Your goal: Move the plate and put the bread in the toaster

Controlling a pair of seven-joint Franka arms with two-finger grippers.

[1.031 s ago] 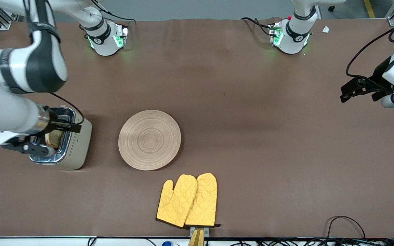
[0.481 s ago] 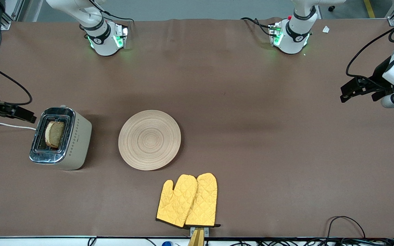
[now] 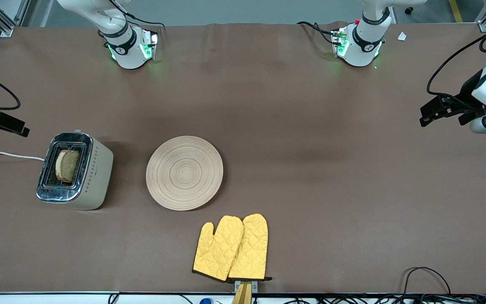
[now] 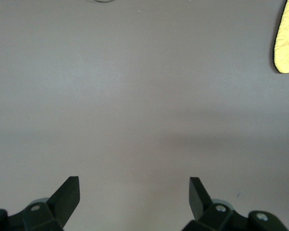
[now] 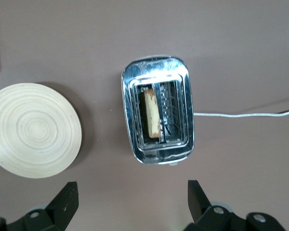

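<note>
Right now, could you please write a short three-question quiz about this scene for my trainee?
1. True or false: the bread stands in a slot of the toaster.
2. What lies on the plate? A) the bread B) a mitt C) nothing
3. Fill in: the yellow oven mitts lie ____ to the front camera than the plate.

Key: 1 true. 2 C. 3 nearer. Both the right gripper and the left gripper show open jaws, holding nothing.
</note>
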